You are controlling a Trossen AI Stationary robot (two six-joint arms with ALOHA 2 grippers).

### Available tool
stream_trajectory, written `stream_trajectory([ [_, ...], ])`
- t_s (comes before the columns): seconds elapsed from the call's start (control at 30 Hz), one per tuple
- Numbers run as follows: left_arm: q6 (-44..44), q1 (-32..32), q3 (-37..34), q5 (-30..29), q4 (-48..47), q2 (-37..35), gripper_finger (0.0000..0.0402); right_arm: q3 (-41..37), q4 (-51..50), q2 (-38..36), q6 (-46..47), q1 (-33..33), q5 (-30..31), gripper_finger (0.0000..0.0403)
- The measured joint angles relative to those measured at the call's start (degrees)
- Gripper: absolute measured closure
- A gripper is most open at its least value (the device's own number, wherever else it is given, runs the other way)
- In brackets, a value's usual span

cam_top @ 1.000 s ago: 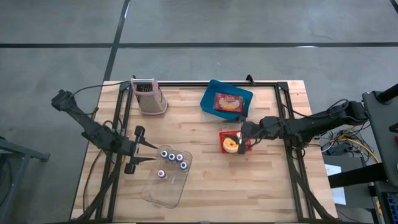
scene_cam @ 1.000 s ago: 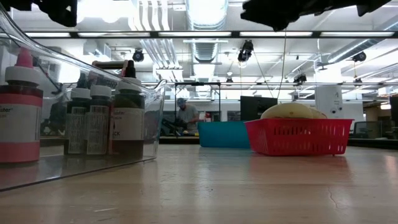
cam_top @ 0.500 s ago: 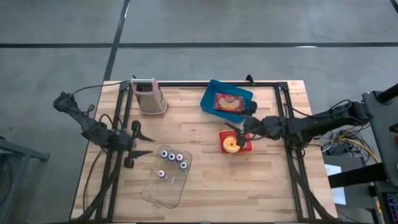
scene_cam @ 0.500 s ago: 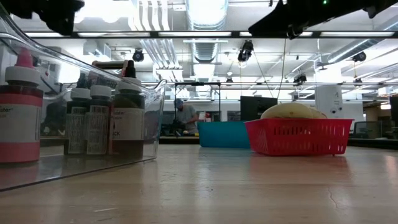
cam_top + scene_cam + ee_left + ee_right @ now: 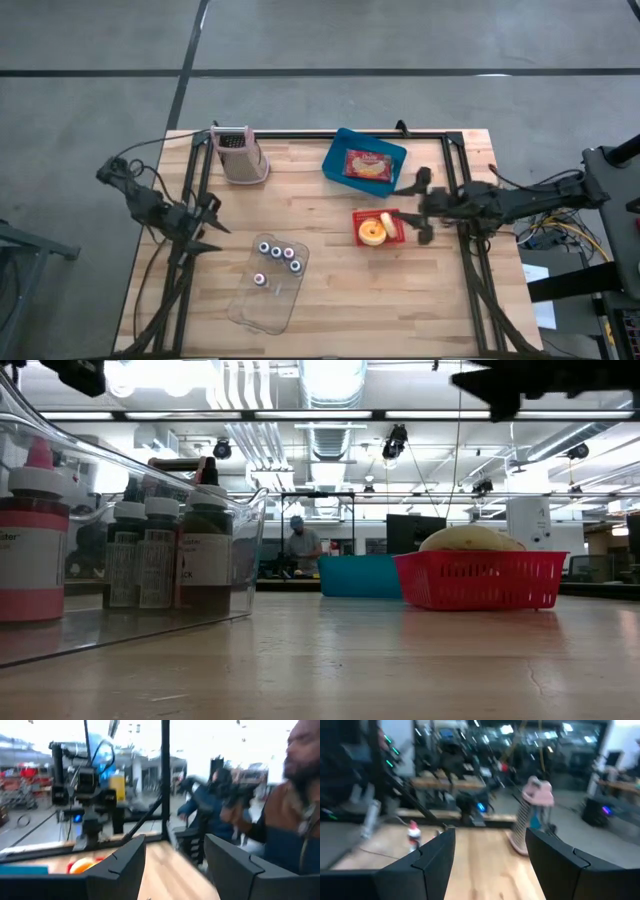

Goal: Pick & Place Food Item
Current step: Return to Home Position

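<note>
Left gripper (image 5: 212, 226) and right gripper (image 5: 420, 206) are hovering over the counter (image 5: 330, 300), fingers apart, with food coloring bottles (image 5: 276, 251) sitting in the transparent bin (image 5: 255, 310).

From my remote seat: the right gripper (image 5: 490, 847), dark fingers spread, looks across the pale wooden tabletop (image 5: 485, 870) toward a pink-handled metal grater (image 5: 532, 815) and a small red-capped bottle (image 5: 413, 836).

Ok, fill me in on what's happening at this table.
Nothing is being handled right now. Five food coloring bottles stand inside the transparent bin on the table. The left gripper hangs open and empty near the table's left edge, just left of the bin. The right gripper is open and empty too, just right of the red basket, which holds a yellow food item.
</note>
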Motion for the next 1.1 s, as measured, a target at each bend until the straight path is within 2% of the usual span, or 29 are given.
stream_trajectory([
  [0.1,0.0,0.0,-4.08,0.64,2.69,-5.62,0.0198,-5.66,1.69,-9.21,0.26,0.13,-3.49,0.0165],
  [0.2,0.06,0.02,-10.07,-0.66,6.38,-9.95,0.0197,-11.33,1.89,-18.67,1.31,0.12,-4.34,0.0165],
  [0.33,1.55,0.47,-15.95,-1.57,14.53,-9.69,0.0197,-18.46,1.32,-30.54,1.87,0.11,-5.95,0.0165],
  [0.43,0.24,1.28,-16.48,-2.23,14.58,-9.72,0.0198,-21.36,-2.83,-38.42,2.84,0.09,-6.98,0.0165],
  [0.53,-1.13,2.05,-16.48,-3.18,15.06,-9.72,0.0197,-21.05,-5.93,-37.73,3.69,-0.02,-7.15,0.0165],
  [0.7,-3.37,3.61,-16.51,-7.62,13.82,-9.51,0.0197,-21.36,-5.7,-35.9,2.31,-0.05,-6.82,0.0165],
  [0.77,-3.41,4.48,-16.51,-8.5,12.87,-9.72,0.0198,-21.36,-5.59,-35.36,1.32,-0.04,-4.91,0.0165],
  [0.93,-2.12,8.52,-16.51,-8.62,12.23,-9.72,0.0198,-21.36,-5.78,-34.86,-2.04,-0.93,4.14,0.0165],
  [1.1,-1.73,15.12,-16.51,-5.39,11.57,-9.72,0.0197,-21.36,-6.09,-34.96,-3.17,-5.8,4.61,0.0165],
])
